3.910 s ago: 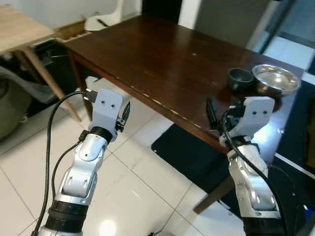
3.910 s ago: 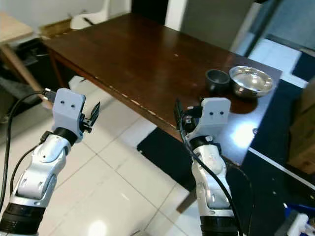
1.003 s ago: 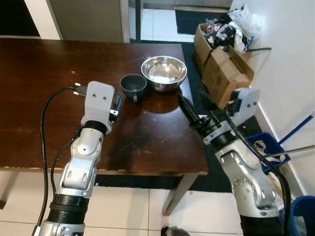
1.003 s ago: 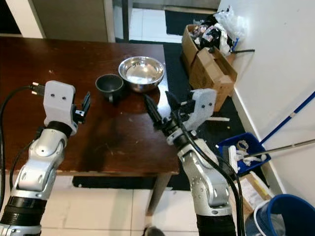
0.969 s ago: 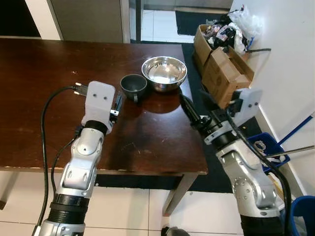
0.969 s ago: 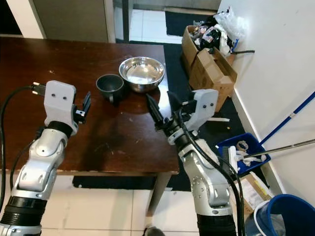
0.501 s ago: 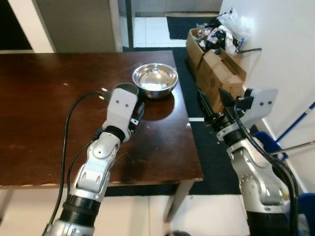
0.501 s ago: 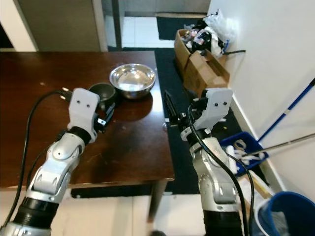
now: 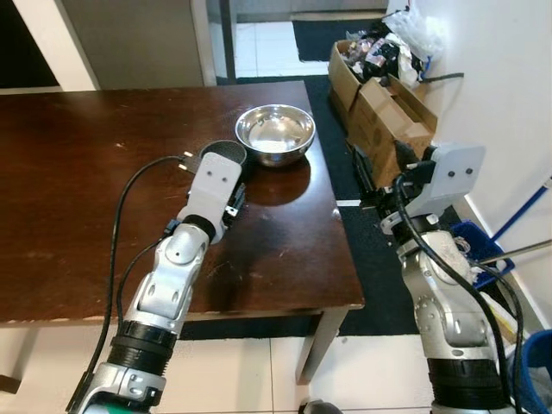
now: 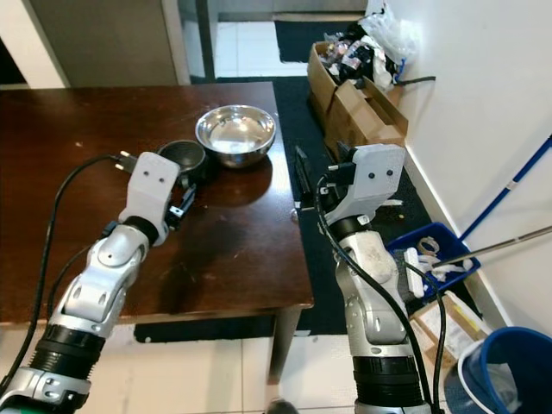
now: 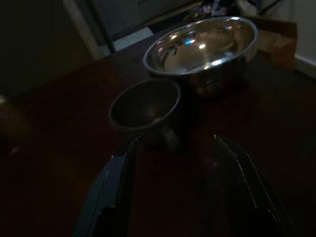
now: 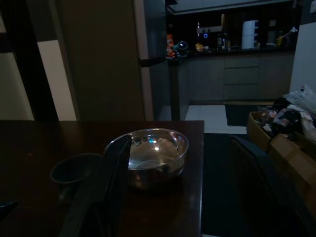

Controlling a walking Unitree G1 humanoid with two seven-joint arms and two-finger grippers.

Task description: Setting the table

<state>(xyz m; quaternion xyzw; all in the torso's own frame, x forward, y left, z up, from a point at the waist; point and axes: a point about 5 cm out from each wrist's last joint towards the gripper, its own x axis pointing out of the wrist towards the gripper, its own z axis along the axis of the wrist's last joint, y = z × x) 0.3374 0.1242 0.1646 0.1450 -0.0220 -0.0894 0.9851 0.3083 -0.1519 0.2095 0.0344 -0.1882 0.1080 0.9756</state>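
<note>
Dark wood worktop (image 9: 86, 207) lay almost bare, so the setting looked barely begun. Left hand (image 11: 170, 185) hovered wide and empty just short of the cup (image 11: 143, 106). Right hand (image 12: 180, 177), also wide, hung off the edge. Beyond sat the bowl (image 9: 275, 134).

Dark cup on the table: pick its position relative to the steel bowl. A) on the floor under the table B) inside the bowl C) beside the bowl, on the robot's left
C: the dark cup stands on the tabletop just left of the steel bowl.
</note>
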